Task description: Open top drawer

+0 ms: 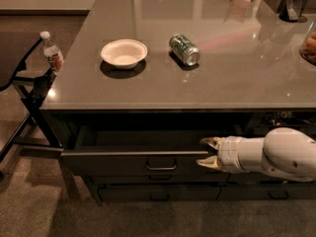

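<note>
Nearest, along the bottom of the view, a shallow dark drawer with a small metal pull [159, 197] sits closed above the brownish carpet floor [44, 206]. Just above it the wide dark-grey top drawer [113, 164] stands partly out of the cabinet, its front forward of the counter's edge and a shadowed strip of its interior showing behind. Its small rectangular metal pull handle [161, 167] is centred on the front, with nothing touching it. The white, rounded robot arm [281, 154] reaches in level from the right edge, forearm pointing left. The cream-tipped two-finger gripper [208, 152] is at the right end of the drawer front, its fingers spread one above the other. The front's top edge runs into the gap between them; whether either finger presses on it cannot be told. Beyond, on the glossy grey-brown countertop [237, 78], a white round paper bowl [124, 53] sits left of a green drinks can lying on its side [184, 49]. A clear plastic bottle with a white cap [51, 53] stands on a black-framed chair [24, 80] beside the counter's left end. At the far right corner stands a dark vessel [294, 6].
</note>
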Available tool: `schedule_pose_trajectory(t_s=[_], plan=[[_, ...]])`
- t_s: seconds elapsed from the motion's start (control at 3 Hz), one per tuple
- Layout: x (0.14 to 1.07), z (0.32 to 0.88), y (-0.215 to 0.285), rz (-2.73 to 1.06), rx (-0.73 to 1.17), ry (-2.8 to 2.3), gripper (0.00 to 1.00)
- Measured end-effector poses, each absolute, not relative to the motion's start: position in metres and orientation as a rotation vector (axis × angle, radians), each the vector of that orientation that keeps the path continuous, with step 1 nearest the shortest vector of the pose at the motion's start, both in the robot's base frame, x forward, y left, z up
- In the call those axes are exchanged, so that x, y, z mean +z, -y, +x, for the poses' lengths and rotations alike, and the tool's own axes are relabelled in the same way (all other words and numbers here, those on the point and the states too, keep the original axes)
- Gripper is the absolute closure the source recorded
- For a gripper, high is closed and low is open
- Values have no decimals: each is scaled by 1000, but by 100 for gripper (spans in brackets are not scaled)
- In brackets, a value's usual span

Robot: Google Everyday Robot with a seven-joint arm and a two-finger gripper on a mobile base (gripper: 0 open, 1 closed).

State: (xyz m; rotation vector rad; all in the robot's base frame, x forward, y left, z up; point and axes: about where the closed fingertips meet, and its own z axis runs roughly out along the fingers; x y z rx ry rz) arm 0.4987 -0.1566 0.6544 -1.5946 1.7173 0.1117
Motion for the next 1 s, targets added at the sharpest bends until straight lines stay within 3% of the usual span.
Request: schedule_pose_trajectory(t_s=[0.33,1.0], plan=[[657,489,159,-1614,111,-1707,100],[660,477,153,-1614,123,-1695,100]])
